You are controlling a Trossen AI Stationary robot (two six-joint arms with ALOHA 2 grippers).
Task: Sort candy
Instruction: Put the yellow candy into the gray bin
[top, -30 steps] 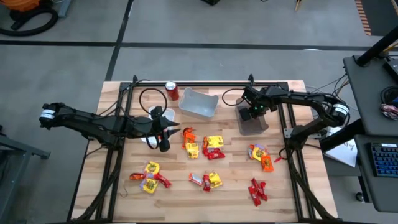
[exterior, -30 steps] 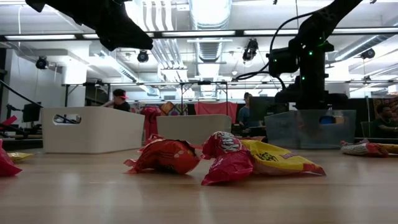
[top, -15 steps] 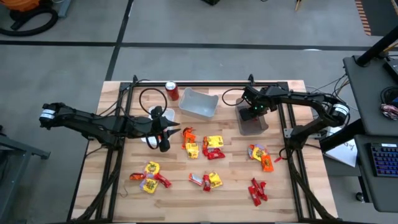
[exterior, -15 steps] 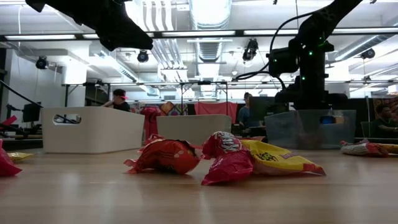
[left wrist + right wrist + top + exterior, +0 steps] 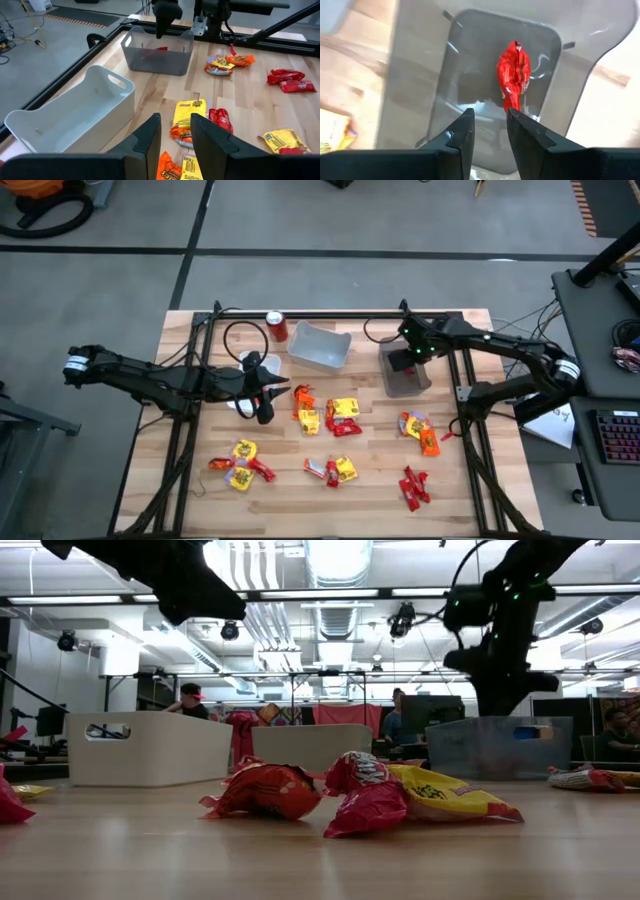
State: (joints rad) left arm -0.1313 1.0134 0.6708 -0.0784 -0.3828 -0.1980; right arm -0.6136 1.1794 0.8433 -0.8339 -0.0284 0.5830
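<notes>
Wooden table (image 5: 200, 490), pale planks, ringed by a dark frame; two arms reach over it. White bin (image 5: 75, 117) lies just off to one side of the left jaws (image 5: 175, 131); a second white bin (image 5: 320, 346) sits tilted at the far edge, between the two arms. Grey translucent bin (image 5: 485, 75) sits directly beneath the right jaws (image 5: 490, 127), which hang above it, parted, nothing between them. One red candy (image 5: 514, 75) lies on that bin's floor, just ahead of the right jaws' tips. Left jaws hover well above the table beside the white bin, set with a narrow gap and empty. Straight ahead of them, near, lies a cluster of candy (image 5: 192, 120) in yellow, orange and red wrappers. Farther out ahead, well apart, lie more sweets: a yellow-orange pair (image 5: 227, 64) and a red pair (image 5: 290, 82). From above, further candy groups (image 5: 243, 463) are scattered across the near half of the table, all clear of both jaws. Red soda can (image 5: 277, 326) stands at the far edge, beyond the left jaws.
</notes>
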